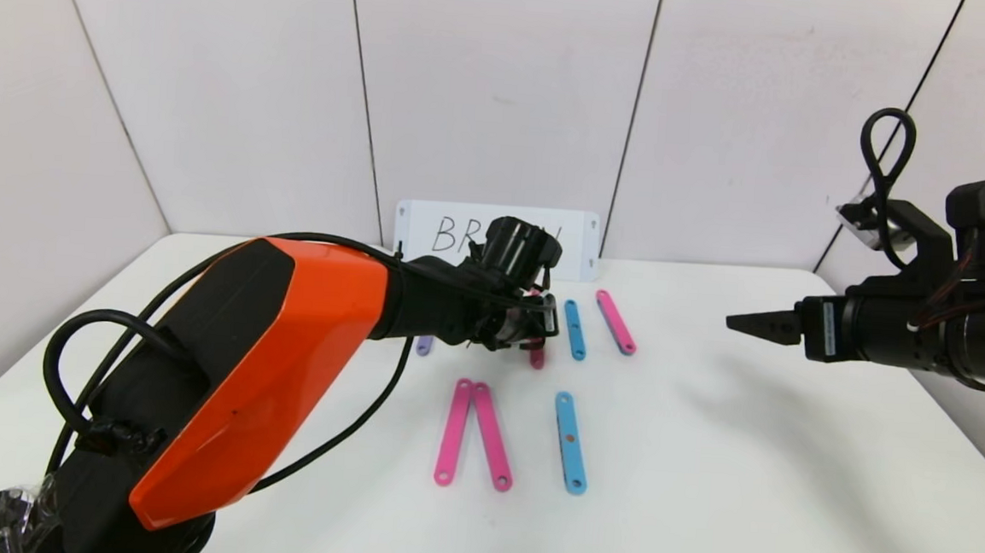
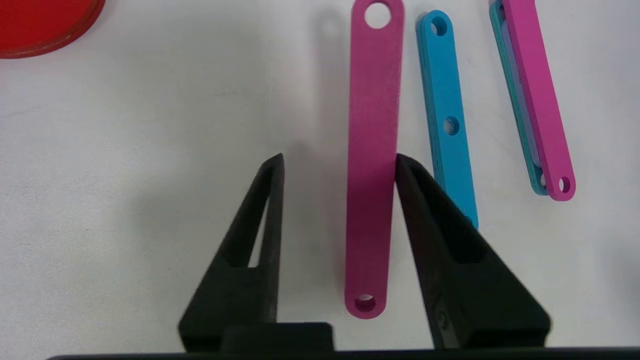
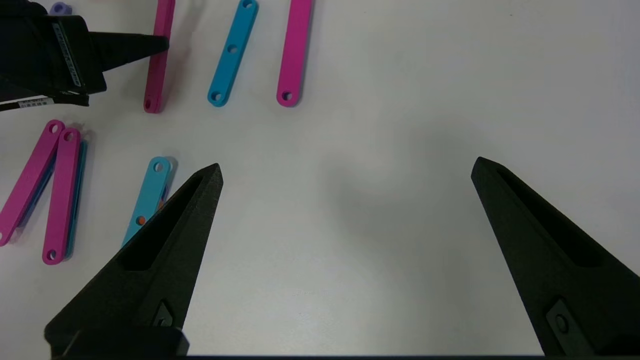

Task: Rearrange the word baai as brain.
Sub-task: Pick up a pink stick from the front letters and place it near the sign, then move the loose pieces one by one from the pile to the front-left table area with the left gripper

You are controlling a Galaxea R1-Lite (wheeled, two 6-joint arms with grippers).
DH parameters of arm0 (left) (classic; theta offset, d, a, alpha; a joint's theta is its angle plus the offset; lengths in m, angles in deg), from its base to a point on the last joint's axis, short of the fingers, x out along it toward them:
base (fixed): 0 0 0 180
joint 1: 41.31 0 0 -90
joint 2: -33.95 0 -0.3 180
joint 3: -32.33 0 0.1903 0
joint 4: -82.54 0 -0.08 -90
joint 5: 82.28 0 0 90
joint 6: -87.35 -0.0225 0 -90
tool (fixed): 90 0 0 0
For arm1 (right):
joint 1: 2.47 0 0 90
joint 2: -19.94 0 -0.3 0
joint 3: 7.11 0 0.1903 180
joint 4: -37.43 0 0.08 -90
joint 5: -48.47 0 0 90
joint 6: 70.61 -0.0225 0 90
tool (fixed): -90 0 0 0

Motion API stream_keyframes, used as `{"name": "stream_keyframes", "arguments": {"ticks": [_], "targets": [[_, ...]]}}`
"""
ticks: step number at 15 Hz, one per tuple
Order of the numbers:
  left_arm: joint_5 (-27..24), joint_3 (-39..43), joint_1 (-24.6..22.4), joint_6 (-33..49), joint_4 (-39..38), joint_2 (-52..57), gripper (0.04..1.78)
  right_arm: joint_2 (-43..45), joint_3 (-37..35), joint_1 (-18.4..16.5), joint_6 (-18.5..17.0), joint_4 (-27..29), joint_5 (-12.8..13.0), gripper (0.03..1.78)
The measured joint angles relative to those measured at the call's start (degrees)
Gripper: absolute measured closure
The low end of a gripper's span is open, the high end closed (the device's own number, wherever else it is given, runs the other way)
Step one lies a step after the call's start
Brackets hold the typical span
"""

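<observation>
Over the far row, the left gripper (image 2: 340, 165) stands partly open astride a pink strip (image 2: 372, 165) still above the surface (image 2: 125, 175), one finger touching its edge, gripping nothing. We judge the strip light, stiff and thin; pinch its long edges mid-length. The right gripper (image 3: 345, 172) hovers wide open, empty.

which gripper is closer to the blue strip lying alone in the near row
Left. The left gripper hovers just behind the blue strip, over a dark pink strip. The right gripper hangs farther off to the strip's right.
</observation>
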Motion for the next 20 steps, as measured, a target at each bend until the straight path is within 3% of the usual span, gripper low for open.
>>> {"name": "stream_keyframes", "arguments": {"ticks": [3,7,15,20], "targets": [[0.0,0.0,0.0,0.1,-0.1,0.0,0.46,0.0,0.0,0.0,0.0,0.0,0.0,0.07],[0.0,0.0,0.0,0.1,-0.1,0.0,0.11,0.0,0.0,0.0,0.0,0.0,0.0,0.07],[0.1,0.0,-0.3,-0.1,0.0,1.2,0.08,0.1,0.0,0.0,-0.1,0.0,-0.1,0.07],[0.7,1.3,-3.4,-4.8,1.5,7.1,0.08,0.2,0.0,0.0,-0.1,0.0,-2.4,0.07]]}}
